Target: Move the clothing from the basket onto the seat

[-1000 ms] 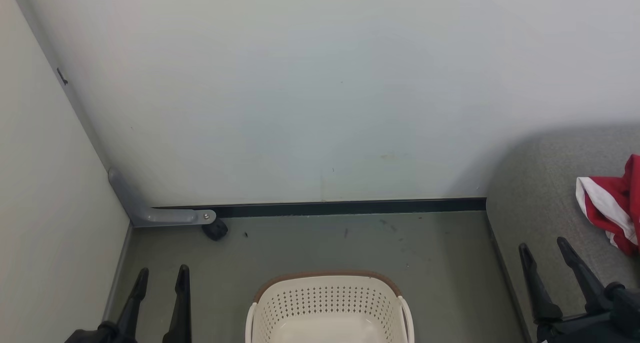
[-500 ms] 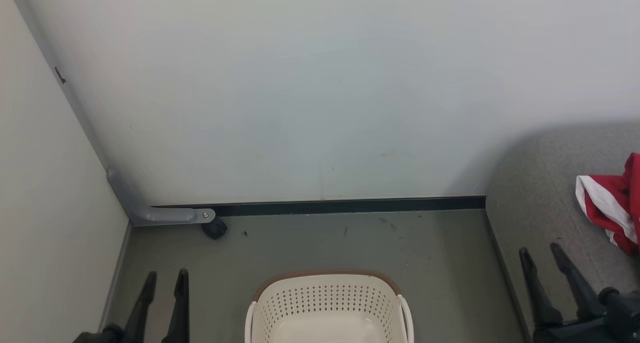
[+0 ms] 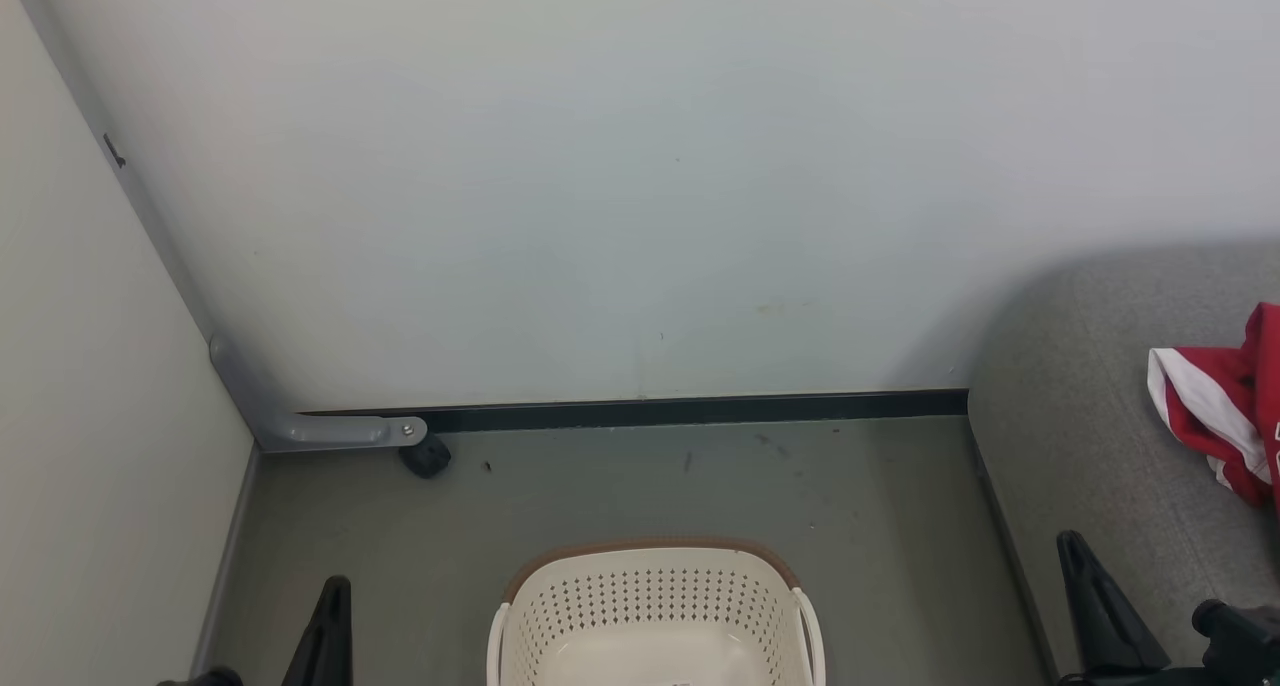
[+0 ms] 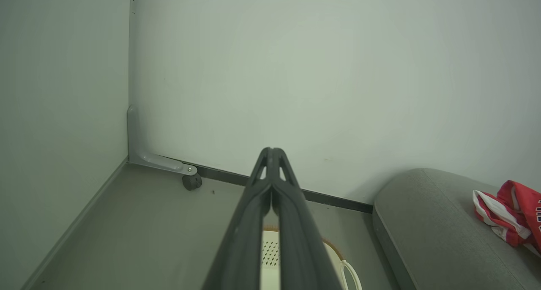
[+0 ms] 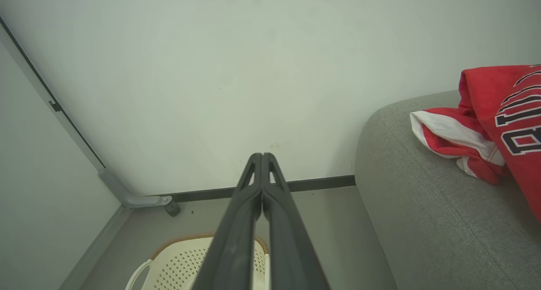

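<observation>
**Student:** In what state are the two hands?

**Instructor:** The left hand (image 4: 272, 151) is shut at the fingertips, with a gap further back between the fingers, with nothing in it. The right hand (image 5: 262, 155) is clenched and empty too. In the head view each sits low on its own side, the left over the grey floor (image 3: 700, 486) and the right seen against the seat (image 3: 1080, 446).

**Student:** Where is the task's thing?

**Instructor:** The clothing (image 5: 486, 125) lies on the grey seat, well apart from both hands. The cream basket (image 3: 650, 601) stands on the floor between the hands. The part of its bottom that shows is bare, but its near part is cut off by the edge of the head view.

**Student:** What does the step in hand call for?

**Instructor:** The transfer looks complete, so the step is probably a check and a clean retreat. The hidden near part of the basket should be inspected before the task is counted as done. The right hand should keep off the fabric, because a snagged fold could drag a garment over the seat's rounded edge.

**Student:** How does the clothing look?

**Instructor:** It is soft and crumpled. The red shorts (image 5: 452, 133) show a broad white stripe. The red jersey (image 5: 507, 108), with black-and-white lettering, touches them and seems to lie over their far end.
</observation>
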Controlling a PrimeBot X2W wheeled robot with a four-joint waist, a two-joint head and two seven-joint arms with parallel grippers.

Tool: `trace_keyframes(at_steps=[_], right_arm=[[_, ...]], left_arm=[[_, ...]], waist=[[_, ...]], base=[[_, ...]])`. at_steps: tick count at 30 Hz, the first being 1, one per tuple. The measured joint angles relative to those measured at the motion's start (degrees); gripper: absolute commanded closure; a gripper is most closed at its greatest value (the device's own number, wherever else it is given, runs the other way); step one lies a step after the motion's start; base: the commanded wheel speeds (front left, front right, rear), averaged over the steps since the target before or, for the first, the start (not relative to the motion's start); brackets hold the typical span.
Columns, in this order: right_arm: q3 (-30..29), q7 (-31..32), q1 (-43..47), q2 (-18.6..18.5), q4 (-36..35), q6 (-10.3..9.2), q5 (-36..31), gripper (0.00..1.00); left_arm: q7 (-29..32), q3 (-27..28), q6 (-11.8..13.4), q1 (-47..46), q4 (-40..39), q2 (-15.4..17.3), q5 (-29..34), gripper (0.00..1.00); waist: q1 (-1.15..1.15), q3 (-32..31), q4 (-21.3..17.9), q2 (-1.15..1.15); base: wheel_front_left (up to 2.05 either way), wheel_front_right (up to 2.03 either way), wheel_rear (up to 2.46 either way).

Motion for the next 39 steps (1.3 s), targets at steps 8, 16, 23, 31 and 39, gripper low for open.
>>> trace_keyframes(at_steps=[8,16,23,31,39], right_arm=[[-2.65,2.0,-0.08,1.75,0.91,1.3,4.99,1.0],[-5.17,3.79,-0.2,3.55,1.88,2.4,10.12,1.0],[-7.36,5.11,-0.35,5.1,2.8,3.35,14.72,1.0],[-9.83,7.04,-1.15,6.89,3.78,4.5,19.73,1.0],[-12.26,8.61,-1.27,8.71,4.93,5.55,24.86,1.0]], left_arm=[[1.92,1.96,-1.12,-0.35,1.12,-1.01,-4.36,1.0],[3.85,3.8,-2.34,-0.62,2.23,-2.02,-9.64,1.0],[5.39,5.39,-3.04,-0.99,3.26,-2.81,-13.73,1.0],[6.99,7.2,-4.53,-1.88,4.48,-3.85,-18.11,1.0],[8.75,9.01,-5.54,-2.27,5.61,-4.72,-22.82,1.0]], waist=[[0.0,0.04,-0.2,0.0],[0.0,0.08,-0.39,0.0],[0.0,0.1,-0.56,0.0],[0.0,0.14,-0.75,0.0],[0.0,0.16,-0.94,0.0]], base=[[0.0,0.0,0.0],[0.0,0.0,0.0],[0.0,0.0,0.0],[0.0,0.0,0.0],[0.0,0.0,0.0]])
